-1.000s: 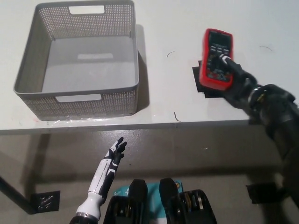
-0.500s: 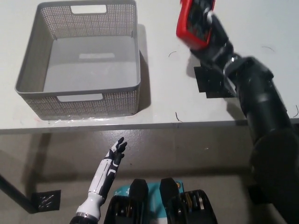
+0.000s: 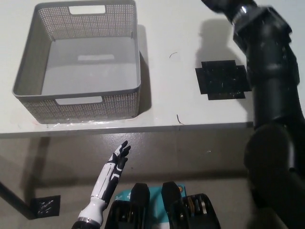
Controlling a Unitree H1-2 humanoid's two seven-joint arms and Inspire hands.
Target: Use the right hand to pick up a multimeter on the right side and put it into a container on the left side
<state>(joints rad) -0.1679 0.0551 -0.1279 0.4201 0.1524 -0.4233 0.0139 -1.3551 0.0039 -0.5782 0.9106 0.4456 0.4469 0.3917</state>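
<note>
Multimeter and right hand out of frame past top edge, so we can't tell the grip; we'd swing the right arm [image 3: 267, 62] over the container [image 3: 78, 102], lower before releasing; left hand [image 3: 118, 160] idle below the table [image 3: 162, 95], fingers spread, empty.

A single head-mounted camera looks steeply down from above the robot's body. It faces the near edge of the white table [image 3: 190, 62], which fills the upper half of the frame; the floor [image 3: 190, 157] fills the lower half. The range is moderate. The grey basket [image 3: 78, 102] lies upper left, a black mat [image 3: 221, 80] upper right.
</note>
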